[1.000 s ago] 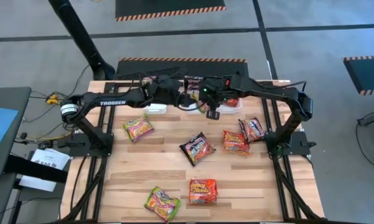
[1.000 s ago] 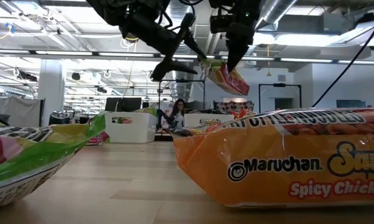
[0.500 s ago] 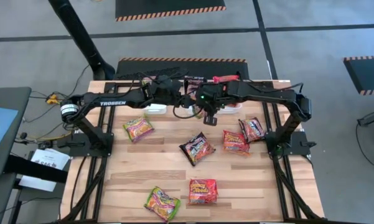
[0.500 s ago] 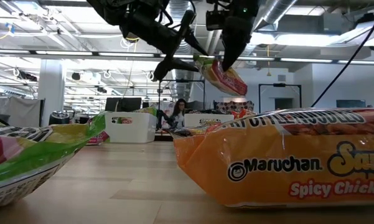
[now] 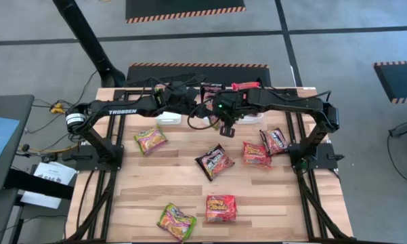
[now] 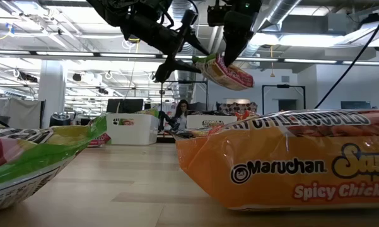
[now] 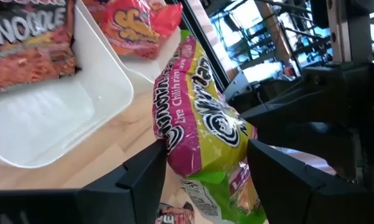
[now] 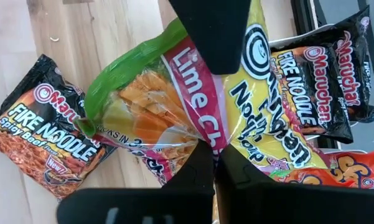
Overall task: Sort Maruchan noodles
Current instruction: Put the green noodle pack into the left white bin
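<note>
Fingers of right gripper [image 8: 213, 149] pinched green-edged noodle packet [image 8: 174, 106] aloft above tabletop's [image 5: 169, 179] far edge; fingers of left gripper [image 7: 205, 171] spread around it beside white tub [image 7: 56, 118].

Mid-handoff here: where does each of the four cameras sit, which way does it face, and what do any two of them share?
High view: overhead, straight down; both arms meet near the white tubs.
Low view: tabletop level, facing the room; both grippers above, orange packet near.
Left wrist view: past open left gripper around the green packet.
Right wrist view: down past right gripper, shut on it.
Shared: both wrist views show that packet.
</note>
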Controlling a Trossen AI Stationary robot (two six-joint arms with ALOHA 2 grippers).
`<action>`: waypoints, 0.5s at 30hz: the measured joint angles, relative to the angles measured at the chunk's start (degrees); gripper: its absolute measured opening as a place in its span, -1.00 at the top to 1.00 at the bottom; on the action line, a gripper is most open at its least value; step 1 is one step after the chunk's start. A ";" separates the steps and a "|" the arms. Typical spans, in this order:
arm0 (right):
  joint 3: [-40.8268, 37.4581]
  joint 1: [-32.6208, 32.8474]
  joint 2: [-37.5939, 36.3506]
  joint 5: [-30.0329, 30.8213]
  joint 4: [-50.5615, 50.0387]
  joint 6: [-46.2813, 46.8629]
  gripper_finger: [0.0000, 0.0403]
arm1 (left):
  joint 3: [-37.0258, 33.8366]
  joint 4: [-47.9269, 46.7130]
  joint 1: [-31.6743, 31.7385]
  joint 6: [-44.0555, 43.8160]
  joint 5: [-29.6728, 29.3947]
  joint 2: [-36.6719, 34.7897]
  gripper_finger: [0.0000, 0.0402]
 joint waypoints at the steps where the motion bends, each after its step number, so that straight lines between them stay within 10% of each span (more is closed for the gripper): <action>1: 0.00 0.01 0.00 -0.02 -0.02 0.00 0.97 | 0.00 0.11 0.00 -0.01 0.70 0.00 -0.04; 15: 0.02 0.00 -0.02 -0.07 -0.59 -0.04 0.97 | -0.04 0.93 0.00 1.54 3.88 0.02 0.62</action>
